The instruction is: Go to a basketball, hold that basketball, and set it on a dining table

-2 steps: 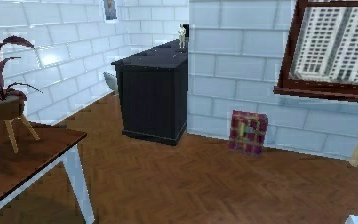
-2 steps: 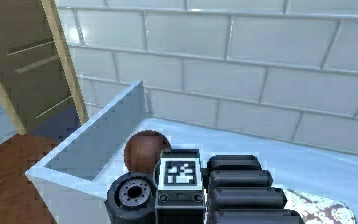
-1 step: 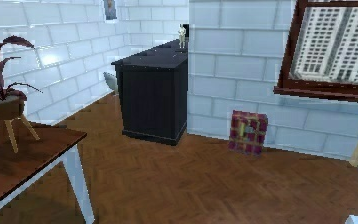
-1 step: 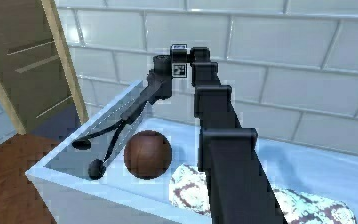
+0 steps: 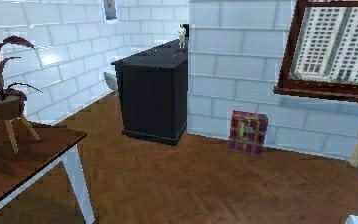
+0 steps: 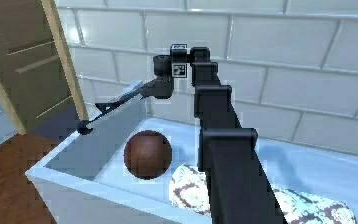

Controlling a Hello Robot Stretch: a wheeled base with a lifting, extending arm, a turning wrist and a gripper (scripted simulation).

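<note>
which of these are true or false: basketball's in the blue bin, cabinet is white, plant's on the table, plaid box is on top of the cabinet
The basketball lies in the pale blue bin: true.
The cabinet is white: false, it is black.
A potted plant stands on the brown-topped table: true.
The plaid box sits on top of the cabinet: false, it stands on the wooden floor against the white brick wall.

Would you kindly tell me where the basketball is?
In the arm side view, left of centre: the basketball rests in a pale tub, beside the arm and a patterned cloth.
</note>
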